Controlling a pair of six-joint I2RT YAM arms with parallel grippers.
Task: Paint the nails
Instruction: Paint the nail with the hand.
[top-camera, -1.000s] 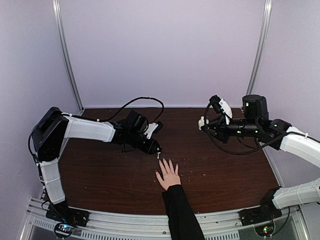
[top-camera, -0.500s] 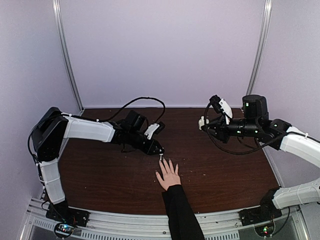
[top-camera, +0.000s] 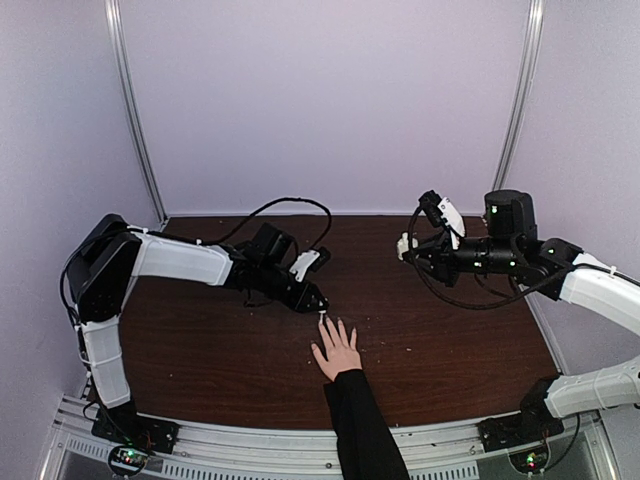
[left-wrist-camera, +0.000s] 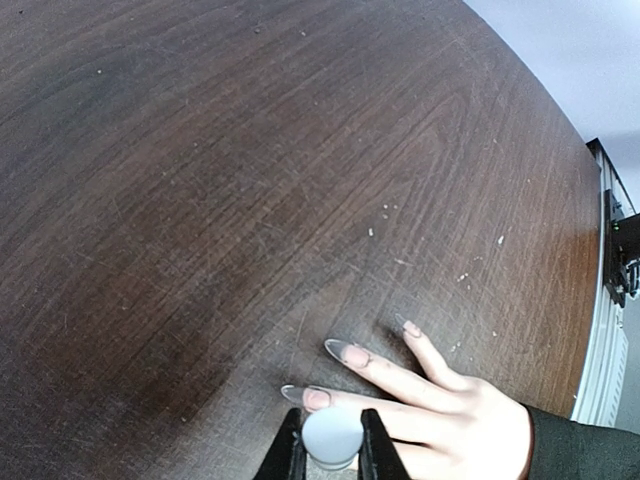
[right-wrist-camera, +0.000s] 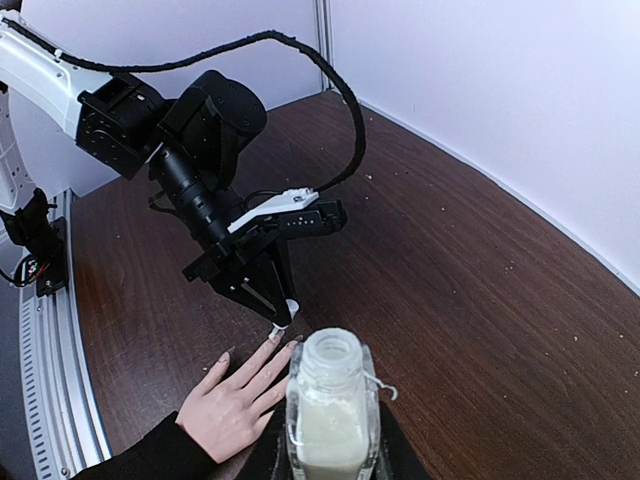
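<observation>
So, my left pincer was clamped on a small white cap, hanging right over the fingertips of the hand. That hand lay flat on the dark wooden table with its fingers spread and a black sleeve at the wrist. The nails were long, with greyish tips, at the finger ends away from the sleeve. The cap sat just off the tip of one finger, by its nail. I couldn't tell from my wrist view whether anything under the cap was touching that nail. My right pincer was well off to the right of the hand and up off the table. It was squeezed around a small clear bottle, which had an open neck and pale stuff inside.
</observation>
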